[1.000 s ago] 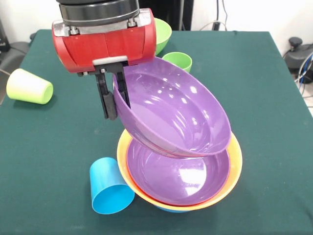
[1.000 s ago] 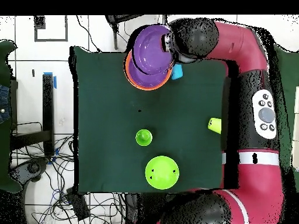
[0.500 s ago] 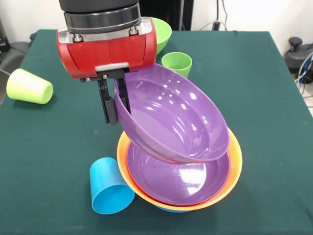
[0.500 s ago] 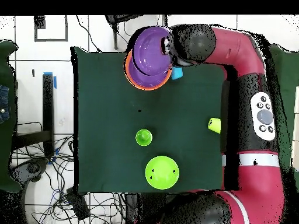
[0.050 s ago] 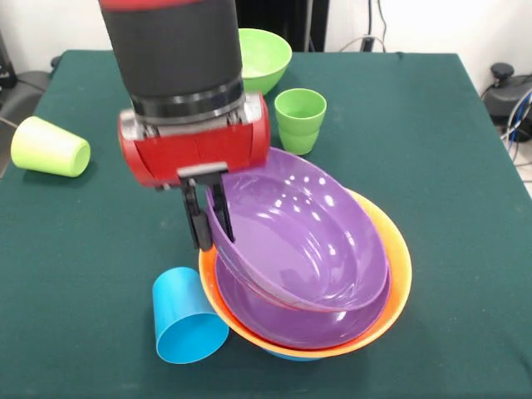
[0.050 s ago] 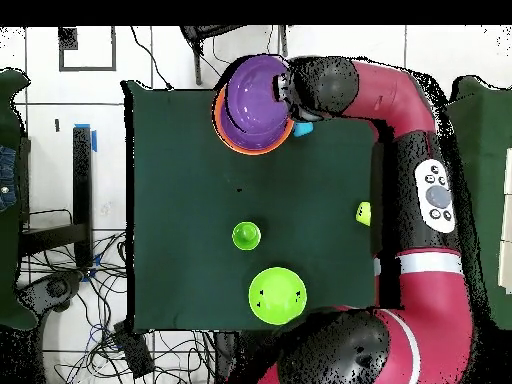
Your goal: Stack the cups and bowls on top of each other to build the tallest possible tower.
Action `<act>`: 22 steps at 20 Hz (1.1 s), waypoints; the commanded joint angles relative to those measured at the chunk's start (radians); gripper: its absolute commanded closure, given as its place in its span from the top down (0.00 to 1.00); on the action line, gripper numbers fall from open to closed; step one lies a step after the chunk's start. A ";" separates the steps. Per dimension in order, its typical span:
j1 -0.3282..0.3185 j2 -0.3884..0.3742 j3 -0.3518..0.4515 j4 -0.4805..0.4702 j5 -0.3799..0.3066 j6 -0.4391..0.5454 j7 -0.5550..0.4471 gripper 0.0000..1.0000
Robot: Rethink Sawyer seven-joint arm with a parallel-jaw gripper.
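Note:
My gripper [image 5: 210,228] is shut on the left rim of a purple bowl [image 5: 307,241], one finger inside and one outside. That bowl tilts slightly and is held just above a second purple bowl [image 5: 287,326], which sits in the big orange bowl [image 5: 400,274] of the tower; a sliver of blue bowl [image 5: 291,356] shows beneath. A sky blue cup [image 5: 187,320] lies on its side against the tower's left. The yellow-green cup [image 5: 48,147] lies tipped at the far left. The ridged green cup [image 5: 300,119] stands upright beside a green bowl [image 5: 264,56]. Overhead, the arm hides the gripper beside the purple bowl [image 6: 255,95].
The green cloth table [image 5: 465,166] ends close to the tower's near side. Overhead, the tower's orange bowl [image 6: 228,137] sits at the table's top edge, with the green cup [image 6: 246,236] mid-table, the green bowl [image 6: 276,296] near the bottom edge and the yellow-green cup [image 6: 364,212] at the right edge.
My gripper has come almost straight down with the purple bowl. The bowl now hangs closer above the lower purple bowl.

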 commanded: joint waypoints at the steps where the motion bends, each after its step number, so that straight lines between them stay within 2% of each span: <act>1: 0.021 0.103 -0.040 -0.012 -0.022 -0.021 0.034 0.00; 4: 0.025 0.120 -0.032 -0.027 -0.021 -0.022 0.021 0.00; 5: 0.030 0.129 -0.028 -0.040 -0.019 -0.020 0.018 1.00; 9: 0.042 0.134 -0.036 -0.056 -0.013 -0.019 0.058 1.00; 22: 0.059 0.128 -0.054 -0.092 -0.019 0.011 0.058 1.00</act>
